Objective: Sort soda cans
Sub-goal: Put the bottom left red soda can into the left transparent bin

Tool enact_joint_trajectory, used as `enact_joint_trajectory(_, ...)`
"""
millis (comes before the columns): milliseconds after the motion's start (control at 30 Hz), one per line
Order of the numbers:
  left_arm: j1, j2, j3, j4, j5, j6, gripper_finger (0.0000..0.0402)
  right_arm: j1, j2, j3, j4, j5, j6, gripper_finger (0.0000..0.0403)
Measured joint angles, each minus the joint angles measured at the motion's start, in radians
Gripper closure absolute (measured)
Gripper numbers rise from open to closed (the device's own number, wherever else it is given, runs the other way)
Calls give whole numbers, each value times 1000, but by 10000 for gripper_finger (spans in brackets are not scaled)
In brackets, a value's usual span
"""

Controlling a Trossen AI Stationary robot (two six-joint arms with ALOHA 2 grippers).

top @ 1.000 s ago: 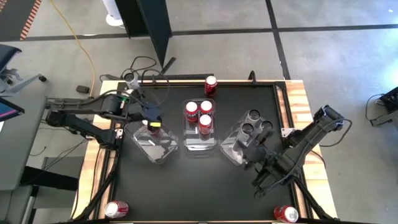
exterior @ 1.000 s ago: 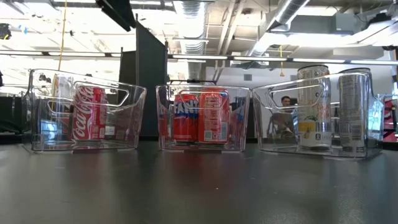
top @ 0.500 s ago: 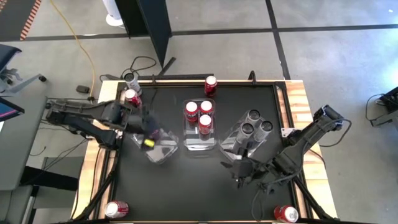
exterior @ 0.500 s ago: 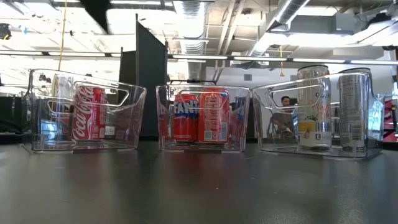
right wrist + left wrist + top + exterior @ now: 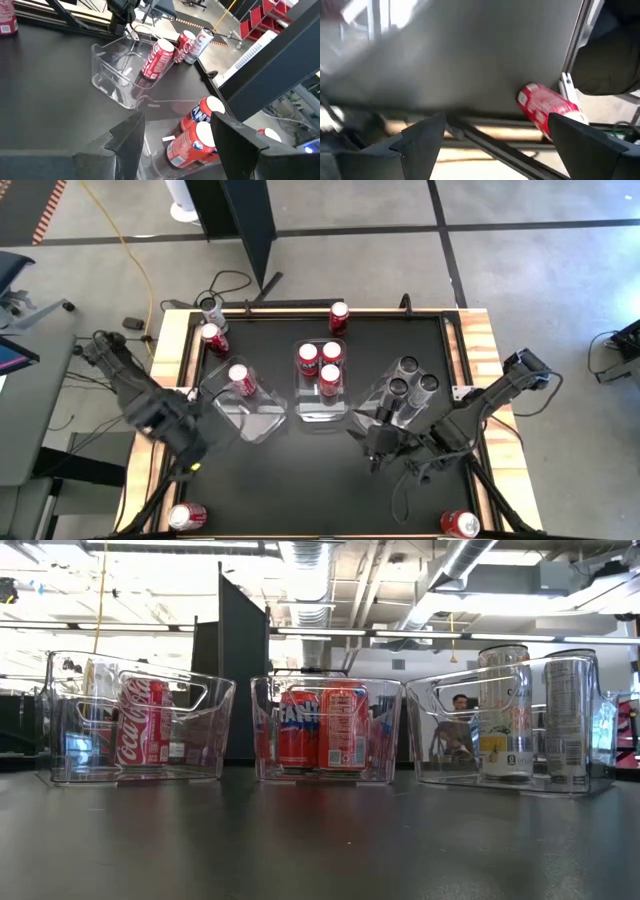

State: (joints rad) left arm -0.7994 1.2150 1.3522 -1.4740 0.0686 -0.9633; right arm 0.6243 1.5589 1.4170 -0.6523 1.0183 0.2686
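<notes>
We see soda cans with shiny silver tops. One red can [image 5: 240, 379] stands in the left clear bin [image 5: 262, 423]. Three red cans [image 5: 321, 366] stand in the middle bin [image 5: 322, 411], and three silver cans [image 5: 408, 380] stand in the right bin [image 5: 372, 411]. More red cans wait at the edges of the black table [image 5: 300, 480]: one at the far edge [image 5: 339, 316], one standing at the near left corner [image 5: 187, 516], one at the near right corner [image 5: 459, 524].

The left gripper [image 5: 495, 137] hangs low over the table's left edge. It points at the can at the near left corner. Its fingers are spread wide and hold nothing.

The right gripper [image 5: 370, 442] sits near the silver cans' bin. Its fingers are apart and empty.
</notes>
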Motion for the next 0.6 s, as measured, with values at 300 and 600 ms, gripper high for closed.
enact_joint_trajectory(300, -288, 161, 0, 179, -47, -366, 57, -6, 0, 0, 36, 0, -82, 159)
enact_joint_trajectory(600, -382, 355, 29, 269, 21, -453, 57, -8, 0, 0, 65, 0, -94, 159)
